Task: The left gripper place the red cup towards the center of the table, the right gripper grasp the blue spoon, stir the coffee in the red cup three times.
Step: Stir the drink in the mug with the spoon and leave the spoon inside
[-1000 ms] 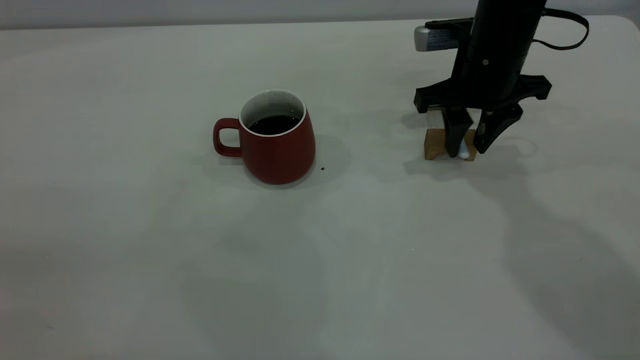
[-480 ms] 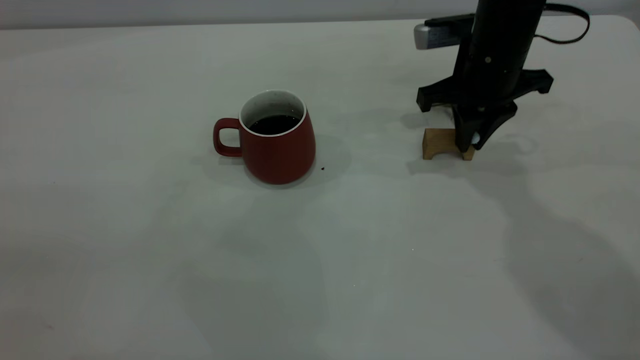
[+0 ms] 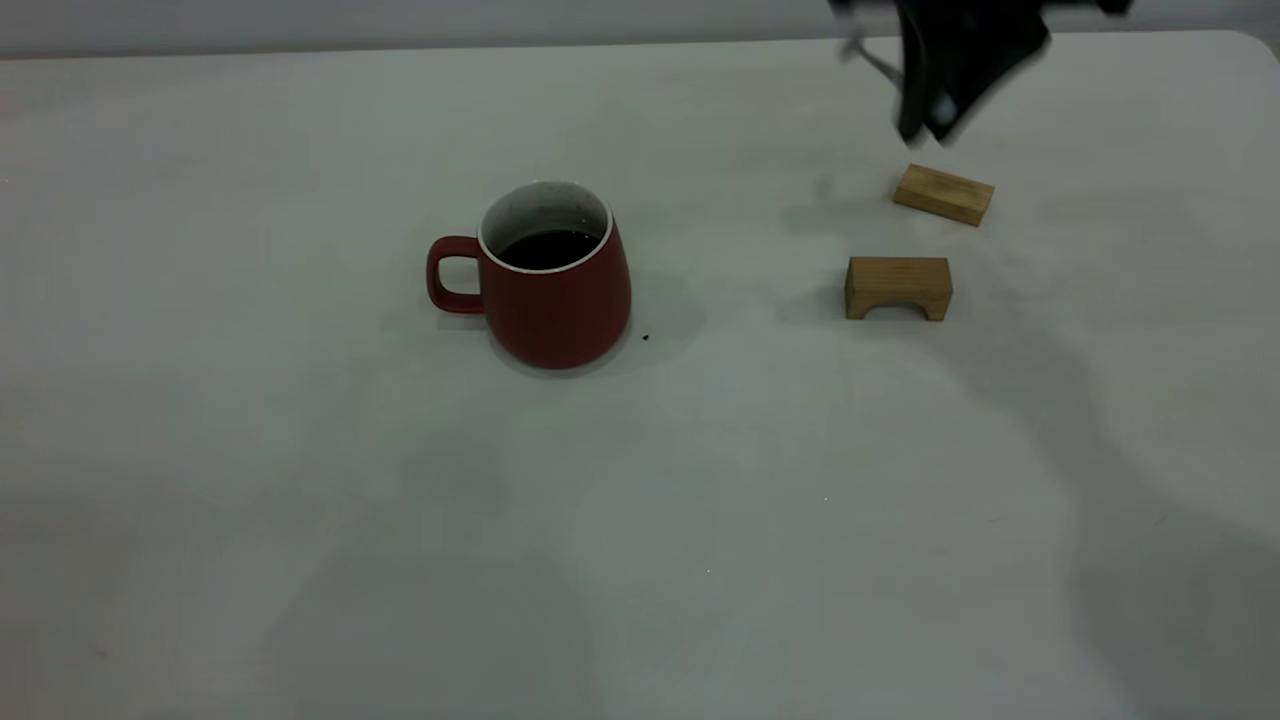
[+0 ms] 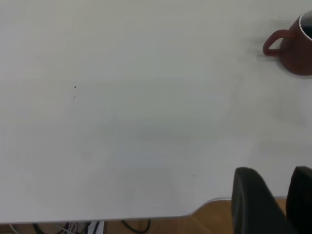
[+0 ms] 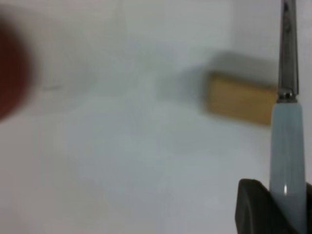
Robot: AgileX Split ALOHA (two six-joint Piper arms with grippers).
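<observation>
The table (image 3: 300,560) is a broad pale grey-white top that fills the exterior view. On it, near the middle, stands the red cup (image 3: 556,290), upright, its loop handle towards that view's left, its white inside showing above the coffee (image 3: 547,248), a dark liquid lying a little below the rim. A tiny dark speck (image 3: 645,337) sits on the table just beside the cup's base.

The right gripper (image 3: 935,125) is raised over the far right part of the table, blurred and partly cut off by the picture's upper edge. Its fingers (image 5: 256,207) are clamped on the pale blue handle of the blue spoon (image 5: 287,146), which is clear of the table; in the right wrist view the handle runs out from between the fingers to a grey metal neck. In the exterior view a thin grey streak beside the gripper seems to be the spoon's metal end.

The left gripper (image 4: 278,204) is at the table's edge, well apart from the cup; its two dark fingers stand close with only a narrow gap and hold nothing.

Below the right gripper lie two wooden blocks: an arched block (image 3: 897,287) standing on its two feet, and behind it a flat block (image 3: 943,193), apart from each other.
</observation>
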